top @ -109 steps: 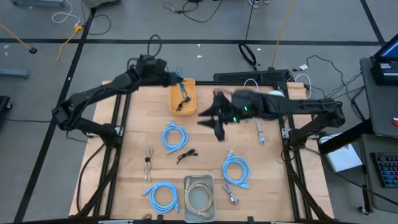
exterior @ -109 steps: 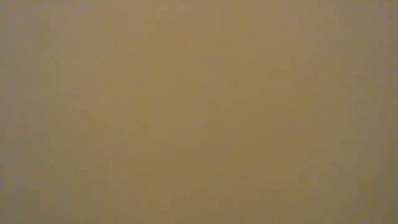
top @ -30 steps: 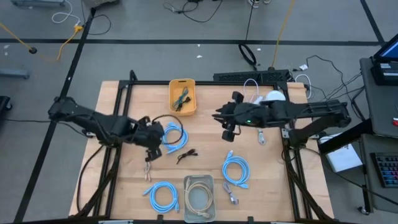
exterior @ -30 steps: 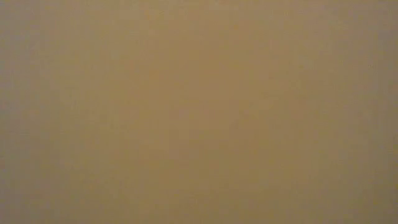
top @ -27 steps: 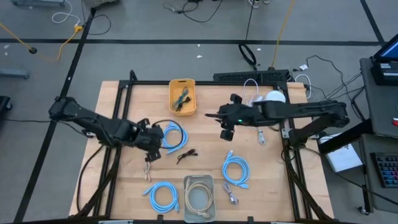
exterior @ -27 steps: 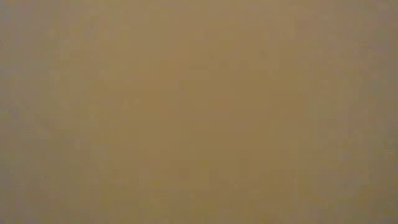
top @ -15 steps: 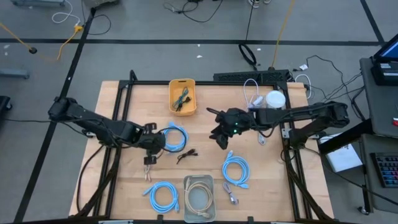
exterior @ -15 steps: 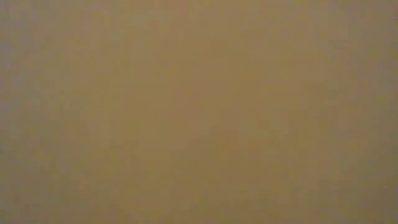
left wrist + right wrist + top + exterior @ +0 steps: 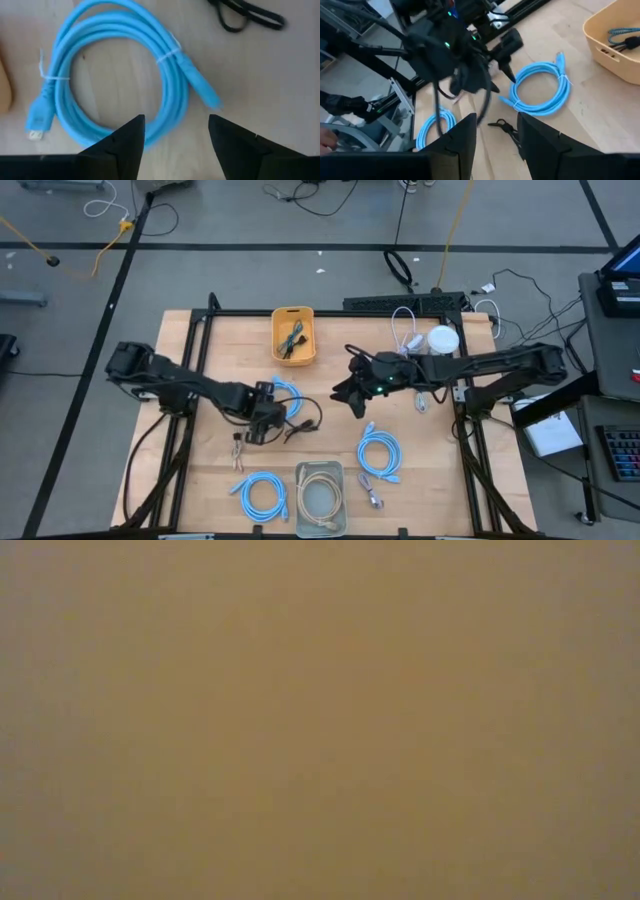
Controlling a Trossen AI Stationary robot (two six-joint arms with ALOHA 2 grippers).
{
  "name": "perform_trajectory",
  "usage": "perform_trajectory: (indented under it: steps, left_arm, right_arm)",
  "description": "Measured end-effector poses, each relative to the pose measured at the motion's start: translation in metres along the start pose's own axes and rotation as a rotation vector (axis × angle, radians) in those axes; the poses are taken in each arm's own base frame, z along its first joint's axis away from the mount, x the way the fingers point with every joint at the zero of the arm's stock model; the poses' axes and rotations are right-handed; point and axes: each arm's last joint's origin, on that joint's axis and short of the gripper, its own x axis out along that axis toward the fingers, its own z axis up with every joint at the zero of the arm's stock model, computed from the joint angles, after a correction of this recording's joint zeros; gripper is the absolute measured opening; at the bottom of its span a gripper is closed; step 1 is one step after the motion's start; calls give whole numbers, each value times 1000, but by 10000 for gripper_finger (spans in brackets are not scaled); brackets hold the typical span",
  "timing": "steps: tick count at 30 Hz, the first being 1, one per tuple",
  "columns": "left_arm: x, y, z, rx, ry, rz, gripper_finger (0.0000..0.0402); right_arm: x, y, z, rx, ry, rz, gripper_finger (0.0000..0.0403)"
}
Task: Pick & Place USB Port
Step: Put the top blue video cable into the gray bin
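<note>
A blue coiled cable (image 9: 115,75), bound with white ties, lies flat on the wooden table (image 9: 200,480), left of centre (image 9: 285,398). One plug end (image 9: 36,127) rests on the wood. My left gripper (image 9: 175,122) points down, open, just over the coil's near edge (image 9: 266,423). A thin black cable (image 9: 300,427) lies beside it. My right gripper (image 9: 350,400) hangs open above the table's middle, nothing between its fingers (image 9: 495,120). A yellow bin (image 9: 293,335) at the far edge holds a dark cable. Which cable carries the USB port I cannot tell.
Two more blue coils (image 9: 262,495) (image 9: 380,455) lie toward the near edge, beside a grey tray (image 9: 320,498) holding a beige cable. Small loose cables (image 9: 238,448) (image 9: 370,492) (image 9: 418,395) lie about. A white round object (image 9: 440,340) sits far right. The low view shows only a blank tan field.
My left gripper has come down toward the table and moved toward its near edge, ending over the blue coil. My right gripper has sunk and moved slightly toward the table's left, its wrist turning. The cables outside the bin have stayed where they were.
</note>
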Motion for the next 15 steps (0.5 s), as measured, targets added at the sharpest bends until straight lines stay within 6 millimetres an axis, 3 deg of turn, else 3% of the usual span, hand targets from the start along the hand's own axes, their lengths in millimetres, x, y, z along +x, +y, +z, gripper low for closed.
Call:
perform_trajectory:
  steps: [9,15]
  left_arm:
    - [7,24,8,-49,0,34,151]
    - [8,30,1,-101,62,-72,128]
  right_arm:
    - [-9,8,1,-10,-41,-5,134]
    - [-12,9,3,-9,-49,1,134]
